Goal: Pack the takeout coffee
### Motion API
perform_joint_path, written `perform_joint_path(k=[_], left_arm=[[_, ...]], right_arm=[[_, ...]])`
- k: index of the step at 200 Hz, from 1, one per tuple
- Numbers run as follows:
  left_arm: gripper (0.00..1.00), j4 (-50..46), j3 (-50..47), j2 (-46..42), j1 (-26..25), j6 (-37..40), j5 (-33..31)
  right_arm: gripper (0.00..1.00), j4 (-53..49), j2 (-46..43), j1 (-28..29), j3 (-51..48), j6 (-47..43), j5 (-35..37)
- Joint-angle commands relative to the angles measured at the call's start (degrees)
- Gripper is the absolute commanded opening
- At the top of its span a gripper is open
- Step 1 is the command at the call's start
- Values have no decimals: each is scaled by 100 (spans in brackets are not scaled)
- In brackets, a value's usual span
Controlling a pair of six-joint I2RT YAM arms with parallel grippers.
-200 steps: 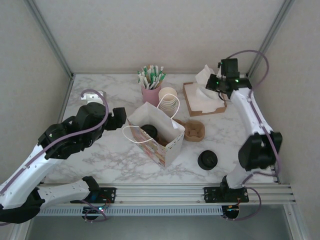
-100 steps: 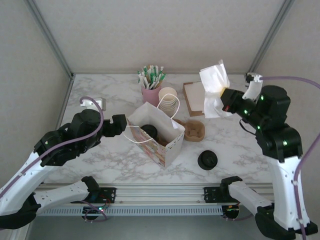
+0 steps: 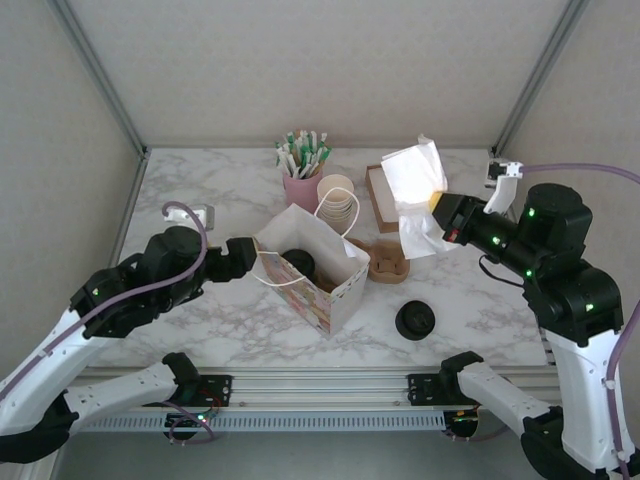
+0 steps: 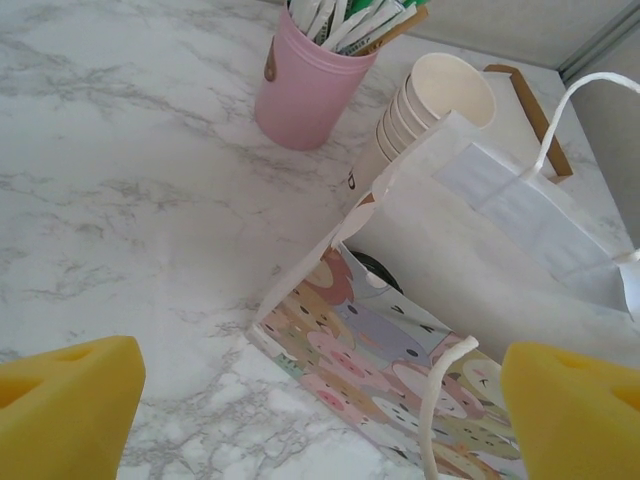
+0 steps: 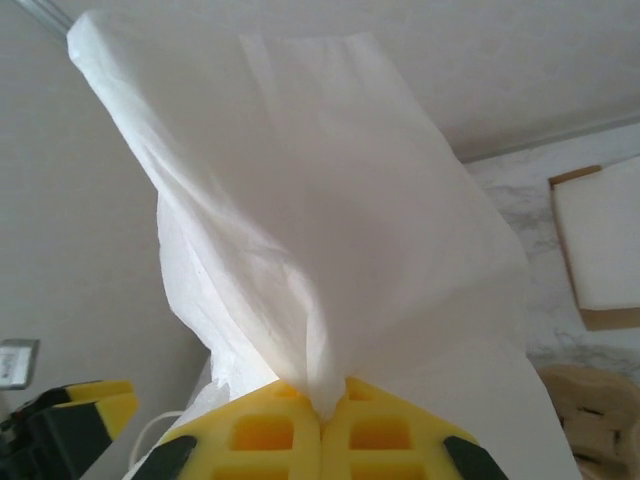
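The takeout coffee [image 3: 298, 263] stands inside the open patterned paper bag [image 3: 320, 285]; its black lid shows from above, and a sliver of the lid [image 4: 378, 272] peeks past the bag's wall [image 4: 450, 260]. My left gripper [image 3: 240, 257] is open at the bag's left end, yellow fingertips [image 4: 65, 400] wide apart, with the bag's corner and a white handle ahead between them. My right gripper [image 3: 441, 216] hangs in the air to the right of the bag, shut on a white napkin [image 3: 413, 180]. The napkin [image 5: 320, 220] fans up from the pinched pads [image 5: 260, 435].
A pink cup of straws [image 3: 300, 185] and a stack of lidless paper cups [image 3: 338, 200] stand behind the bag. A brown cup carrier [image 3: 388, 262] lies at its right, a loose black lid [image 3: 415, 320] in front, and a wooden napkin tray [image 3: 380, 195] at the back right.
My right arm has lifted the napkin off the tray. My left gripper has moved closer to the bag's left end.
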Motion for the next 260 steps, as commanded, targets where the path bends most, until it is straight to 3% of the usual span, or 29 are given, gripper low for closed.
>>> perform_joint_path(k=[1, 106, 160, 198, 260], left_arm=[[92, -266, -2, -165, -32, -241, 83], [93, -1009, -263, -975, -32, -902, -341], [94, -999, -314, -899, -30, -919, -370], [94, -948, -334, -871, -25, -901, -317], [92, -767, -361, -765, -35, -909, -144]], right_arm=[[0, 221, 216, 318, 265, 77, -70], [0, 241, 2148, 3328, 1529, -1398, 1867], [0, 398, 2943, 3718, 1457, -1018, 1469], [0, 601, 2913, 3672, 759, -629, 1881], [0, 1037, 2875, 3280, -201, -68, 932]])
